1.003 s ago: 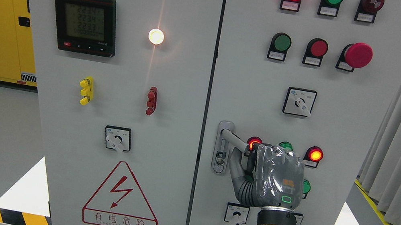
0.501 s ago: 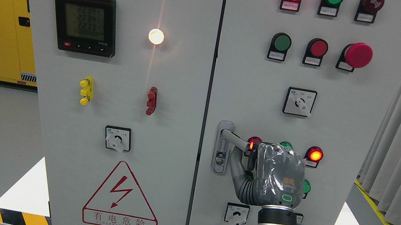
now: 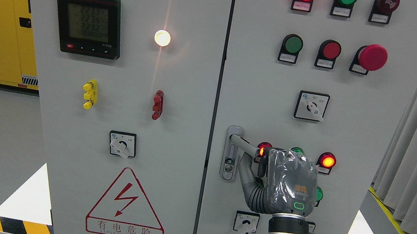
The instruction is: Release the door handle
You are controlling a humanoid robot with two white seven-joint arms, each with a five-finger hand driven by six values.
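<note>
Left of right hand, handle mostly in view.

I see the door handle, a grey metal lever, swung out rightward and slightly downward from its upright silver lock plate at the left edge of the right cabinet door; its far end is just left of a covered hand.

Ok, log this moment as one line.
right hand: shut on door handle | handle: not yet released | right cabinet door: closed | left hand: not in view
</note>
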